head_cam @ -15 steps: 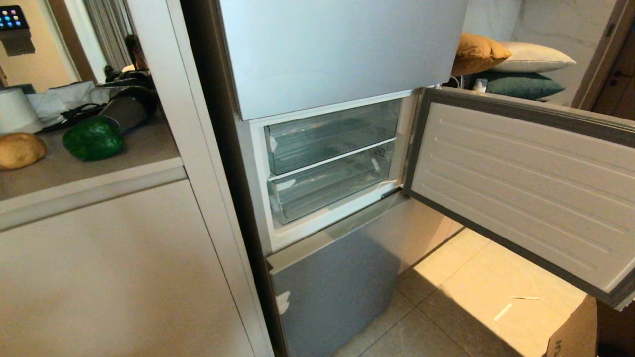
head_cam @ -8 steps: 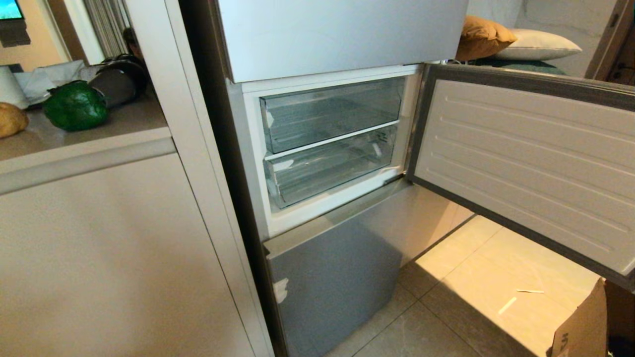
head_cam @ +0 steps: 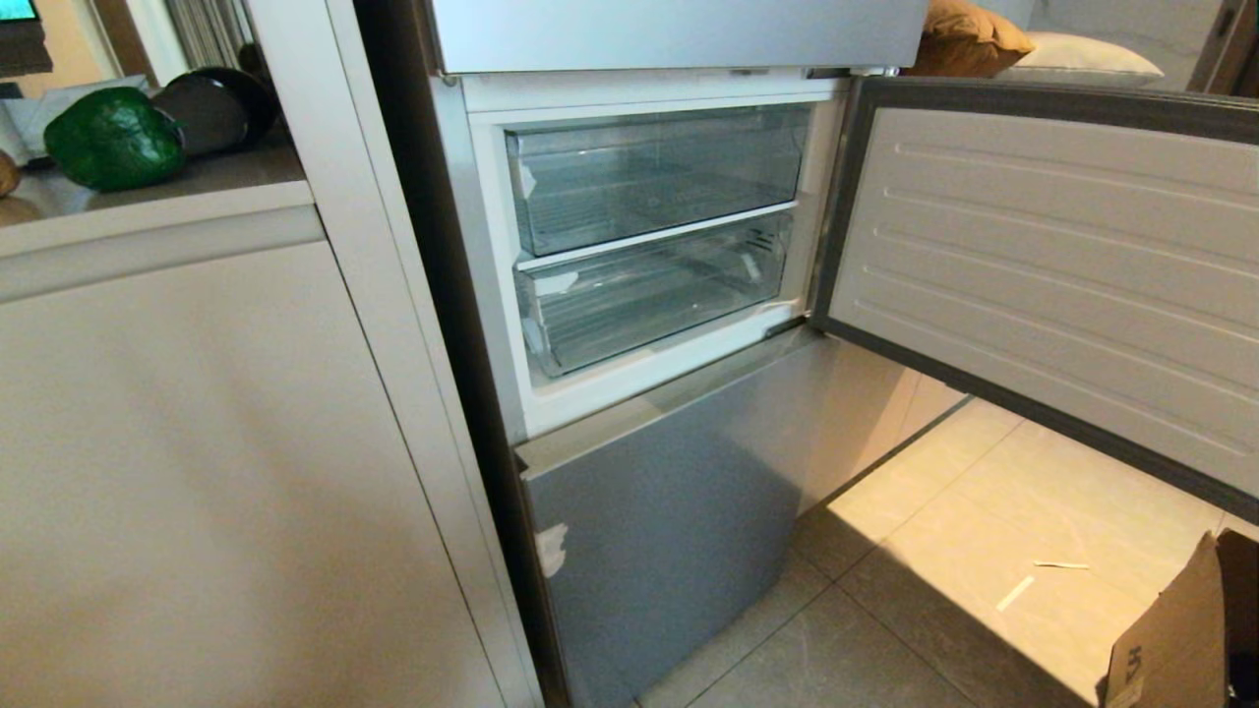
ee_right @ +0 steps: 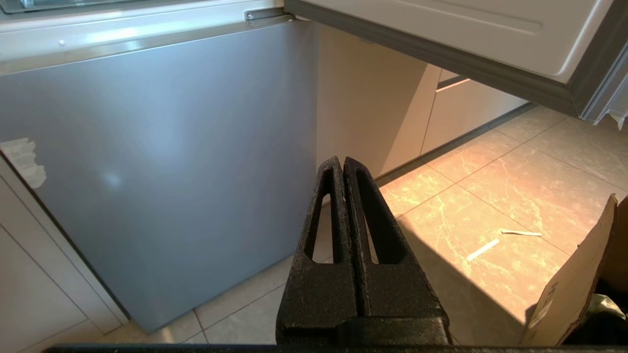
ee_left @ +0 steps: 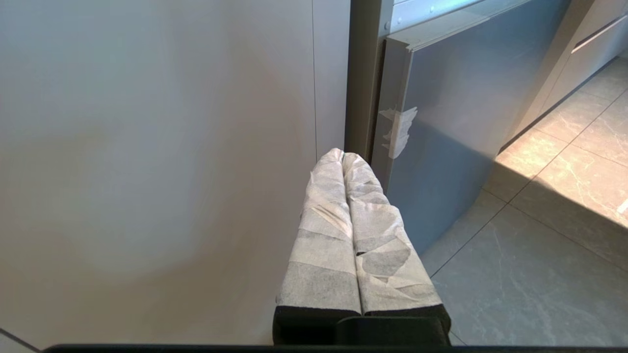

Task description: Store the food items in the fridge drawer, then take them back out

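Observation:
The glossy green bell pepper [head_cam: 113,138] lies on the counter at the far upper left, with only a tan sliver of the potato-like lump [head_cam: 5,174] showing at the picture's edge beside it. The fridge's middle door [head_cam: 1062,265] is swung open to the right. Inside, two see-through fridge drawers sit pushed in and empty, an upper one [head_cam: 654,177] and a lower one [head_cam: 649,295]. Neither arm shows in the head view. My left gripper [ee_left: 342,154], wrapped in white, is shut and empty low beside the beige cabinet. My right gripper [ee_right: 342,161] is shut and empty before the fridge's bottom panel.
The silver-blue bottom panel [head_cam: 669,531] is closed, with a scrap of tape at its left edge. Beige cabinet fronts [head_cam: 197,472] fill the left. A dark round pan [head_cam: 211,108] stands behind the pepper. A cardboard box [head_cam: 1170,639] stands on the tiled floor at the lower right.
The whole head view has shifted: the fridge compartment, counter and pepper have slid up the picture as the camera moved. Nothing in the scene itself has moved.

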